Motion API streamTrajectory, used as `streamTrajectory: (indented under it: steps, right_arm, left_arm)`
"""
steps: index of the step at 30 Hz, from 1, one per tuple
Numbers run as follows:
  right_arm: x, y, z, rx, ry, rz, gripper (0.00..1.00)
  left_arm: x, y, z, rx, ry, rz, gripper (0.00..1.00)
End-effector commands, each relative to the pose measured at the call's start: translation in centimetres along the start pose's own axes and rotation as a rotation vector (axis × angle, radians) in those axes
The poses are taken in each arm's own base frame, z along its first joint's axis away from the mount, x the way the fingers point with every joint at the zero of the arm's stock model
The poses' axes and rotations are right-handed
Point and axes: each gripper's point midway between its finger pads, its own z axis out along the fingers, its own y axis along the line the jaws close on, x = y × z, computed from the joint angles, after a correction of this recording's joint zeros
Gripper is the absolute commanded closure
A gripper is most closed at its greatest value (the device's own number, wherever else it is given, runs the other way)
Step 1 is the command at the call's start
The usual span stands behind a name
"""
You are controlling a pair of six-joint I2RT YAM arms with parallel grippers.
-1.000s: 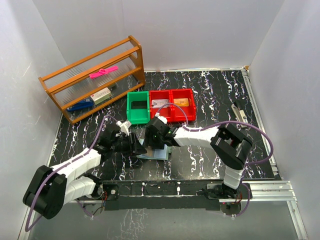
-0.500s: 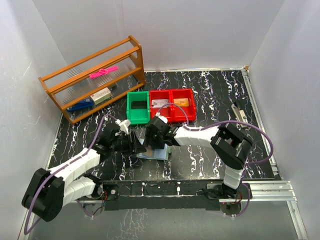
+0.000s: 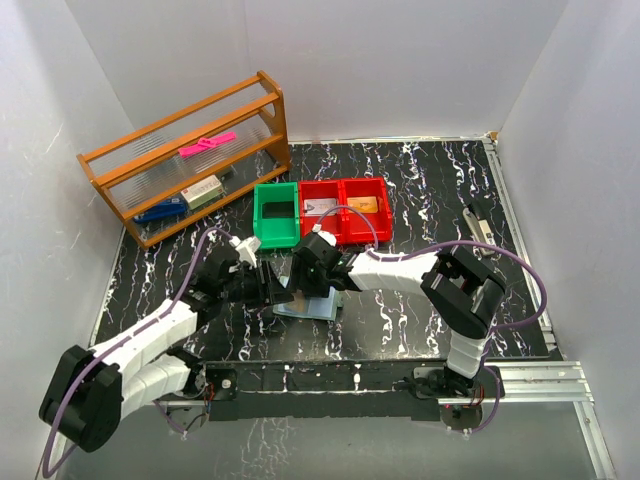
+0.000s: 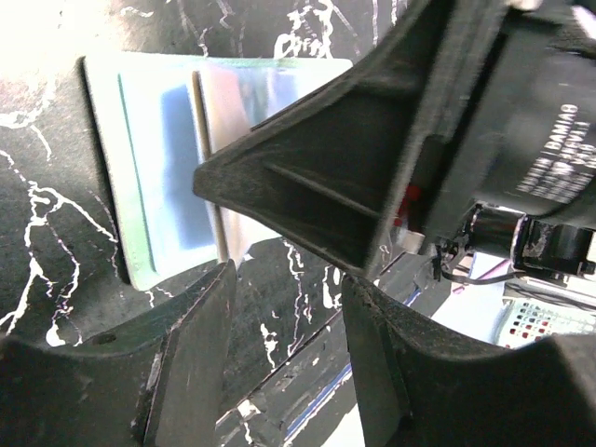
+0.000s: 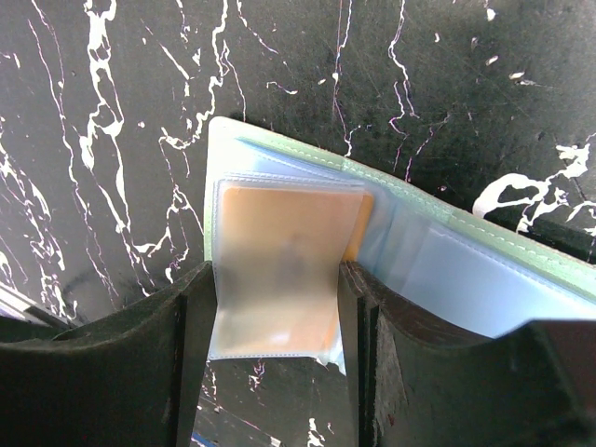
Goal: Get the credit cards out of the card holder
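Note:
The card holder lies open on the black marble table, pale blue inside with green edging. A clear sleeve with a tan-orange credit card stands up from its left half. My right gripper has come down on it, and the sleeve's side edges touch both fingers. In the top view the right gripper sits over the holder. My left gripper hovers just left of it, open with only table between its fingers. The right gripper's dark body fills the upper right of the left wrist view, with the holder behind it.
A green bin and two joined red bins holding small items stand just behind the holder. A wooden shelf rack with a pink object is at the back left. A small tool lies at the right edge.
Almost nothing has changed. The left arm's elbow has sunk slightly to the left, and both grippers stay at the card holder.

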Motion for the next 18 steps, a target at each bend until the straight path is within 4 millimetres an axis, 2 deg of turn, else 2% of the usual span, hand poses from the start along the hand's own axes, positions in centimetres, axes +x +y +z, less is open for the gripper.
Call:
streamTrajectory:
  steps: [1, 10, 18]
  right_arm:
    - [2.2, -3.1, 1.3, 0.091, 0.055, -0.031, 0.5]
    - [2.1, -3.1, 1.2, 0.094, 0.054, -0.031, 0.5]
    - [2.0, -3.1, 1.1, 0.092, 0.053, -0.032, 0.5]
  left_arm:
    - [-2.9, -2.3, -0.9, 0.033, -0.1, 0.058, 0.52]
    - [-1.1, -1.4, 1.0, 0.059, -0.016, 0.008, 0.52]
    - [-0.9, 0.1, 1.1, -0.012, -0.022, 0.003, 0.52]
